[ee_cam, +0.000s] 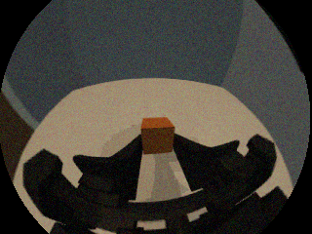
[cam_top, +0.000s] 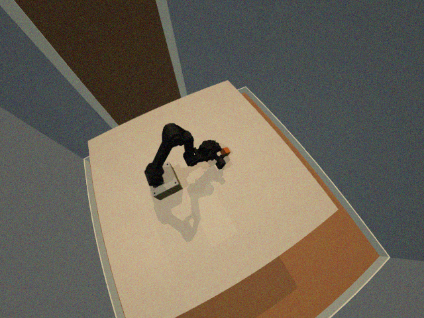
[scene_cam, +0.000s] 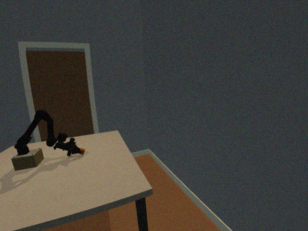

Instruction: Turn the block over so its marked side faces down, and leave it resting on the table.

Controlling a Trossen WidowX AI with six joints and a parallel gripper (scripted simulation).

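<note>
An orange block (cam_top: 225, 150) (scene_cam: 82, 151) (ee_cam: 157, 138) is held at the fingertips of my gripper. My gripper (cam_top: 223, 152) (scene_cam: 81, 151) (ee_cam: 156, 136) is shut on the block, one finger on each side of it in the wrist view. The gripper points outward from the arm and tilts slightly down, low over the table (cam_top: 267, 205) (scene_cam: 99, 179) (ee_cam: 97, 112). The block's shadow lies close to it; whether it touches the table I cannot tell. No marking can be made out on the faces of the block that show.
The arm's box-shaped base (cam_top: 167, 186) (scene_cam: 28, 160) stands on the table behind the gripper. The table's far corner (scene_cam: 117, 131) and its near corner (scene_cam: 150, 190) show in the exterior view. Shadows of the arm fall across the table top.
</note>
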